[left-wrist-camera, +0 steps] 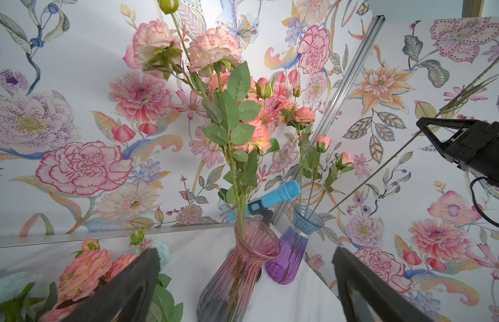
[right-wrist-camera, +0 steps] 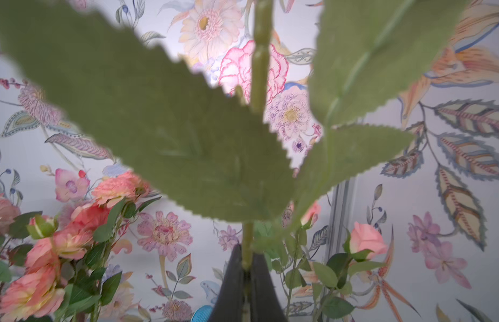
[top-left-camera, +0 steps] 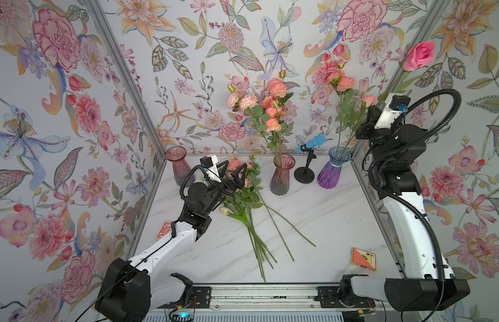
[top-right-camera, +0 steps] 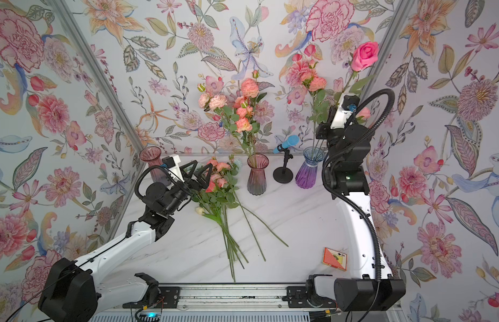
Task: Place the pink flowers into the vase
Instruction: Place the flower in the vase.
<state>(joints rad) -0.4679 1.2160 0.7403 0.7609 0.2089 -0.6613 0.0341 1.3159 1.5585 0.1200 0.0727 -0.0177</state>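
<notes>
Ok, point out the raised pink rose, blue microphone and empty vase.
raised pink rose (top-left-camera: pixel 418 55): a top view, on the bloom.
blue microphone (top-left-camera: pixel 317 140): a top view, on its head.
empty vase (top-left-camera: pixel 175 165): a top view, on its neck.

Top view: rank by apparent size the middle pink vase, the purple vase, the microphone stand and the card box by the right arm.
1. middle pink vase and purple vase: about alike, not ranked.
2. microphone stand: about as tall, far slimmer.
3. card box: smallest, though it lies nearer the camera.
</notes>
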